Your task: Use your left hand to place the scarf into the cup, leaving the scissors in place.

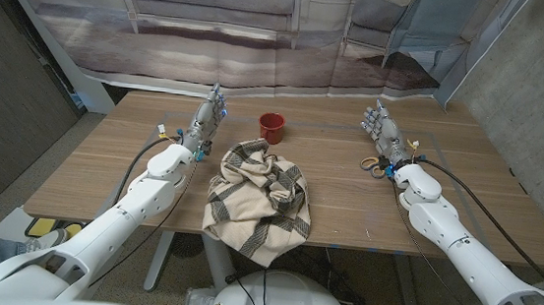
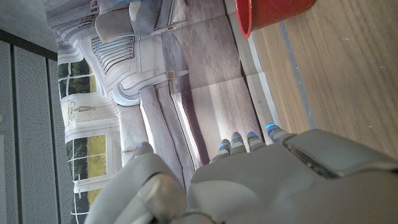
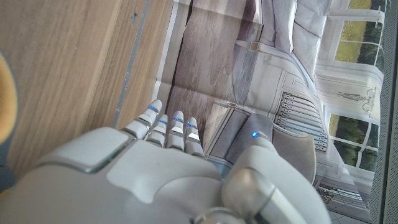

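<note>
A cream scarf (image 1: 258,197) with dark stripes lies crumpled at the table's near middle, draping over the front edge. Behind it stands a small red cup (image 1: 272,126), its rim also seen in the left wrist view (image 2: 273,15). My left hand (image 1: 209,116) is raised to the left of the cup, fingers apart, holding nothing; its palm side shows in the left wrist view (image 2: 249,180). My right hand (image 1: 382,129) is up at the right, fingers apart and empty (image 3: 180,174). Scissors with orange-yellow handles (image 1: 375,166) lie just in front of the right hand.
The wooden table (image 1: 103,167) has bare wood to the left of the scarf and between scarf and scissors. A printed backdrop (image 1: 263,33) hangs behind the far edge.
</note>
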### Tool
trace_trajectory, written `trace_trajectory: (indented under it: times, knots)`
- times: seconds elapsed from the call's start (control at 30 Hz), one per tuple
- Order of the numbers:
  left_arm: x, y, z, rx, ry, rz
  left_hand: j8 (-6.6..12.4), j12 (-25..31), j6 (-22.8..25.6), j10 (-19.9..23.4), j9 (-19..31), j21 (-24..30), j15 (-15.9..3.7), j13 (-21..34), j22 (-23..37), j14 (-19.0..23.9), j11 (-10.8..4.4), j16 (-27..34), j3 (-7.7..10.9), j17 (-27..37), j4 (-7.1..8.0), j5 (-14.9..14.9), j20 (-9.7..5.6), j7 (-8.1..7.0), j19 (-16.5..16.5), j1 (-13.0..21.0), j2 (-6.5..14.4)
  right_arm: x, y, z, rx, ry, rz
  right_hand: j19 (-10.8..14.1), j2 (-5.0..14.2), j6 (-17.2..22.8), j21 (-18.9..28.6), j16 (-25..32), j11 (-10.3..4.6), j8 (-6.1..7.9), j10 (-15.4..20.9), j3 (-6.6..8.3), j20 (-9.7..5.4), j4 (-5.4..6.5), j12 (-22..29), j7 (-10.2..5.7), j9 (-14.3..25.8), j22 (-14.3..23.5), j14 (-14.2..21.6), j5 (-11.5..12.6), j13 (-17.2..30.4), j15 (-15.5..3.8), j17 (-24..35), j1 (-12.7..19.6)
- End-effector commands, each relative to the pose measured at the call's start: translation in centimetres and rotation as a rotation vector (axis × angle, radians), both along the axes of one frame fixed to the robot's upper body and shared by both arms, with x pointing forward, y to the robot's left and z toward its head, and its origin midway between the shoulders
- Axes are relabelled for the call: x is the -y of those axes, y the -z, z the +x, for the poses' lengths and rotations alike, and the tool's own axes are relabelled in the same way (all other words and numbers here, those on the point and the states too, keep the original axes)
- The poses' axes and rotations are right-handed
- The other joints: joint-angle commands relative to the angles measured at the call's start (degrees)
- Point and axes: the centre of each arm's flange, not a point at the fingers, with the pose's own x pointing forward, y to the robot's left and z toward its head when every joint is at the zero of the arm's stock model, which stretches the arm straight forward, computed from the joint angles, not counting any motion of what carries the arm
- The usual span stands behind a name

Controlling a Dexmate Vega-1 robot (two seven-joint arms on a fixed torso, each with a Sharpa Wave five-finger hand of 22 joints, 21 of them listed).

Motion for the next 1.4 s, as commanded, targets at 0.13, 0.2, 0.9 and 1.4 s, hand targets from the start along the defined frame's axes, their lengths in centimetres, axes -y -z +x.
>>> trace_trajectory:
  times: [0.13, 0.2, 0.9, 1.4]
  knots:
    - [1.1, -0.7, -0.3, -0.006, 0.002, 0.014, 0.32, 0.31, -0.44, -0.4, 0.09, 0.21, 0.2, 0.04, 0.16, -2.66, 0.3, 0.36, 0.33, 0.29, -0.09, 0.52, -0.17, 0.12, -3.29, 0.71, 0.21, 0.3, 0.6, 0.4, -0.006, -0.021, 0.029, 0.91, 0.17, 0.59, 0.26, 0.38, -0.07, 0.26, 0.85, 0.49, -0.7, -0.18, 0.25, 0.17, 0.14, 0.29, 1.03, 0.33, 0.28, -0.19, 0.09, 0.4]
    - [1.2, -0.7, -0.6, 0.011, -0.003, -0.006, 0.38, 0.38, -0.25, -0.2, 0.09, 0.24, 0.19, 0.03, 0.16, -2.39, 0.22, 0.46, 0.33, 0.28, -0.12, 0.57, -0.05, 0.12, -3.13, 0.78, 0.27, 0.2, 0.7, 0.5, -0.008, -0.019, 0.024, 0.95, 0.19, 0.66, 0.23, 0.36, -0.08, 0.27, 0.89, 0.5, -0.68, -0.2, 0.25, 0.23, 0.15, 0.29, 1.08, 0.33, 0.28, -0.14, 0.09, 0.42]
    - [-2.0, -0.3, -3.0, 0.059, -0.015, -0.02, 1.08, 1.0, 2.32, 1.87, 0.11, 0.17, 0.37, -0.03, 0.16, -0.34, 0.26, 0.97, 0.82, 0.2, -0.58, 1.09, 0.64, 0.0, -2.19, 2.14, 1.79, -0.3, 0.3, 1.5, -0.021, 0.006, 0.032, 1.01, 0.55, 0.65, -0.11, 0.17, 0.01, 0.12, 1.05, 0.56, -0.45, -0.32, 0.15, 0.25, 0.16, 0.32, 1.26, 0.23, 0.3, 0.11, 0.13, 0.57]
    - [-1.4, -0.7, -5.0, 0.132, 0.007, 0.037, 1.25, 1.26, 3.41, 2.93, 0.12, 0.22, 0.33, -0.04, 0.17, 0.65, 0.03, 1.12, 0.97, 0.17, -0.82, 1.24, 1.0, -0.08, -1.5, 2.77, 2.33, -0.4, 0.3, 1.4, -0.009, 0.009, 0.037, 1.01, 0.69, 0.63, -0.41, 0.06, -0.03, 0.01, 1.19, 0.54, -0.37, -0.43, 0.08, 0.1, 0.16, 0.34, 1.47, 0.12, 0.32, 0.05, 0.15, 0.63]
